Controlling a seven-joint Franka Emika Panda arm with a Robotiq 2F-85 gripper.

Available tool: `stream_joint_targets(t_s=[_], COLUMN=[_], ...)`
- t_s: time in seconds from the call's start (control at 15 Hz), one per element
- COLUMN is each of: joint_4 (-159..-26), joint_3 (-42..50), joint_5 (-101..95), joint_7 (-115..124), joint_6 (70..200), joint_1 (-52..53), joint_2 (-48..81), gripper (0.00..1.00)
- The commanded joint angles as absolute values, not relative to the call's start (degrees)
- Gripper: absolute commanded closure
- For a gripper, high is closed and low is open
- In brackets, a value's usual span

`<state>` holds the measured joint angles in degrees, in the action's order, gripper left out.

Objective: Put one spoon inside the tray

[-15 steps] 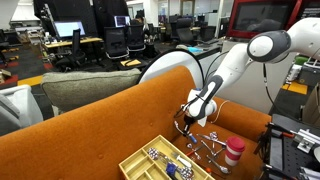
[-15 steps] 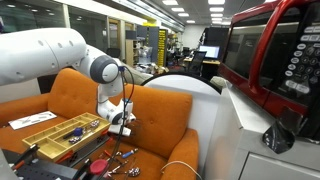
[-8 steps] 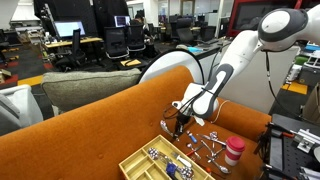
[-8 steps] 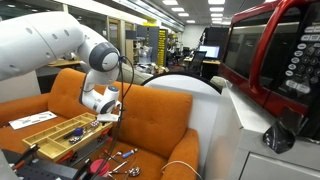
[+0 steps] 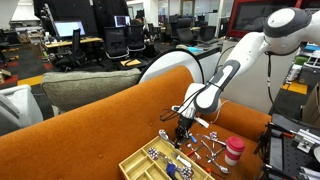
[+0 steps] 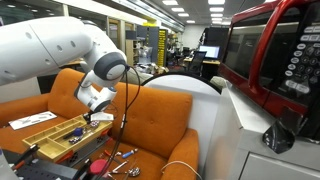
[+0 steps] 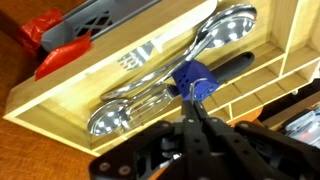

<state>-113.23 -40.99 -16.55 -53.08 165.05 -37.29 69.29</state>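
The pincer [image 7: 192, 100] is drawn narrow, its fingertips pinching a small silver piece that I take for the handle end of the spoon [image 7: 192, 80]; the rest of that utensil is hidden in the wrist view. It hangs directly over the tray [image 7: 50, 105], above the long compartment where 2 silver spoons [image 7: 125, 112] already lie with their handles overlapping.

In an exterior view the pincer [image 5: 180, 135] sits just above the tray's far right corner [image 5: 135, 163]. Loose cutlery [image 5: 207, 147] and a red-lidded cup [image 5: 234, 150] stand to the right on the orange sofa surface [image 6: 150, 160].

The step in hand looks like the release. To do it well, descend straight until the spoon nearly touches the 2 below. Keep it parallel to the compartment walls, then part the fingers slowly so it drops flat rather than bridging a divider.
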Motion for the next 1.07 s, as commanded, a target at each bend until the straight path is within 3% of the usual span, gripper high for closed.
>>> stream_joint_targets(t_s=[0.0,0.27,0.4,1.0], joint_4=[-107.51,-100.51,-98.23,-96.79], joint_3=[-41.31,-40.20,-39.24,-36.23], joint_5=[-12.44,-6.97,-4.67,4.61], joint_7=[-58.62,-61.52,-62.09,-63.47], joint_6=[157.62,150.50,148.30,144.82], joint_1=[-36.85,-33.47,-31.58,-30.56], joint_2=[73.63,76.78,76.96,73.61], gripper=[0.99,0.99,0.71,0.10])
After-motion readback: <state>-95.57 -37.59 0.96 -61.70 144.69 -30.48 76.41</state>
